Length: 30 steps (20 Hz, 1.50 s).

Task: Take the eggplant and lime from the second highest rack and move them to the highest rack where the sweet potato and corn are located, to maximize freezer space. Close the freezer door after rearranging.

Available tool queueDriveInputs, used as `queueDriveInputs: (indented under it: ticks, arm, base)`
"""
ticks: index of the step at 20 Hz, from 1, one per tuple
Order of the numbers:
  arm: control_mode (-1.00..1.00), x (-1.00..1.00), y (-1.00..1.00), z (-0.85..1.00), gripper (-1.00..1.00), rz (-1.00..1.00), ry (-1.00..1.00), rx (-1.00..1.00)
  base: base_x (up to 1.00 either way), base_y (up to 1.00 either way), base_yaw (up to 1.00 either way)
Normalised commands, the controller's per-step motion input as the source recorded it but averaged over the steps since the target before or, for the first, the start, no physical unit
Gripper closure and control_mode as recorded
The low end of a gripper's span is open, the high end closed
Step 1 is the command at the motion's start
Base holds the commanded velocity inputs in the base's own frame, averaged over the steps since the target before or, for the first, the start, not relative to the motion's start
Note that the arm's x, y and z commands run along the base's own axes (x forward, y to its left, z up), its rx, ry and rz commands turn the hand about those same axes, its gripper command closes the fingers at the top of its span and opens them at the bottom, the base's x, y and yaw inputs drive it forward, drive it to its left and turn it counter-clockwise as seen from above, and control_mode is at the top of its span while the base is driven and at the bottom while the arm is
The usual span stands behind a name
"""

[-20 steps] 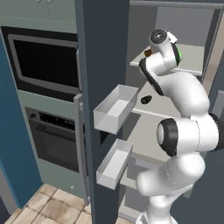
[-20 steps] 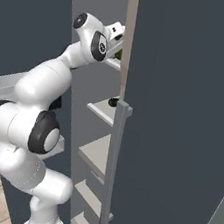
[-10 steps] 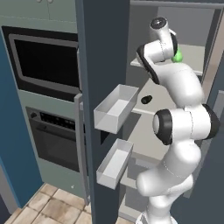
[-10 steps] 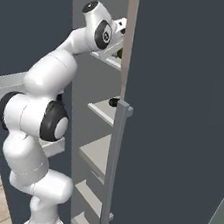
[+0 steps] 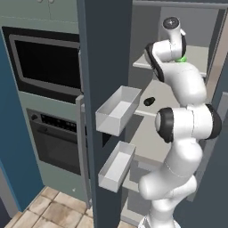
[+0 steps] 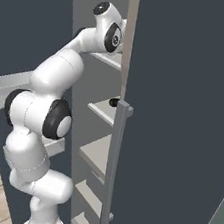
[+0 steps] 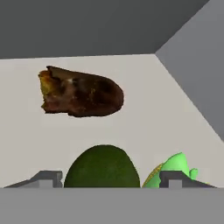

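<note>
In the hand view the lime, a dark green ball, rests on the pale highest rack between my gripper's spread fingertips, with a gap on its right side. The gripper is open. The brown sweet potato lies further in on the same rack. The bright green corn lies right beside the lime; a sliver of the corn shows behind the arm. The dark eggplant lies on the second highest rack. The freezer door stands swung open.
Two translucent bins jut from the door's inner face beside the arm. An oven and microwave unit stands left of the door. A dark panel with a long grey handle borders the racks on the right.
The arm has reached further up and in over the highest rack. The jaws have widened and let go of the lime, which now rests on that rack.
</note>
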Motion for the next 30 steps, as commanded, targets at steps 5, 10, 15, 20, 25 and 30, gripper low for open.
queueDriveInputs:
  ticks: [5,10,15,20,25,30]
  arm:
    - [-1.0,-0.27,0.07,-0.14,-1.0,0.0,-0.43,0.0]
    - [-1.0,-0.47,0.48,0.0,-1.0,-0.03,-0.03,0.0]
    - [-1.0,-0.72,0.77,0.0,-1.0,-0.08,0.0,0.0]
    - [-1.0,-0.94,0.45,-0.01,-1.0,-0.04,-0.01,0.09]
    - [-1.0,-1.0,0.09,-0.31,-1.0,-0.19,-0.1,0.52]
    - [-1.0,-0.69,0.11,-0.42,-1.0,-0.29,0.0,0.61]
  base:
    - [0.0,0.0,0.0]
    - [0.0,0.0,0.0]
    - [0.0,0.0,0.0]
    - [0.0,0.0,0.0]
    - [0.0,0.0,0.0]
    - [0.0,0.0,0.0]
